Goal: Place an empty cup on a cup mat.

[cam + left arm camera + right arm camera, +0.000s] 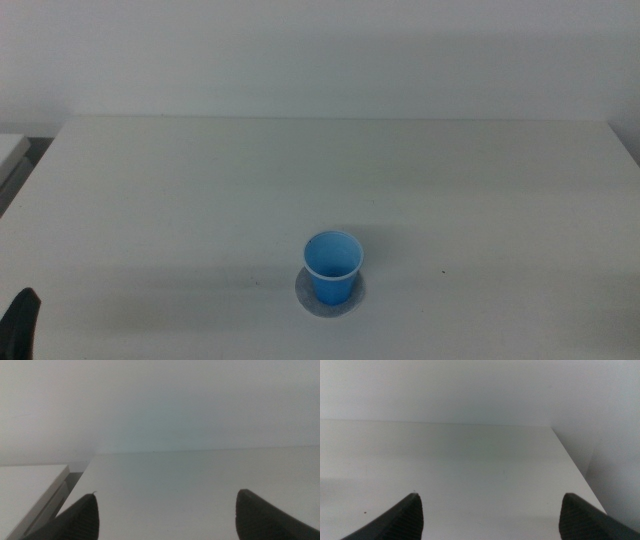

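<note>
The bright blue cup (333,266) stands upright on the speckled grey cup mat (306,296), near the front middle of the table in the middle view. Only a crescent of the mat shows around the cup's base. The cup looks empty. My left gripper (165,515) is open and empty; one dark jaw shows at the bottom left corner of the middle view (20,322), far from the cup. My right gripper (490,516) is open and empty and is out of the middle view. Neither wrist view shows the cup or mat.
The white table (320,180) runs back to a white wall. A second pale surface (30,480) stands beside the table's left edge with a gap between. The table's right edge (575,465) shows in the right wrist view.
</note>
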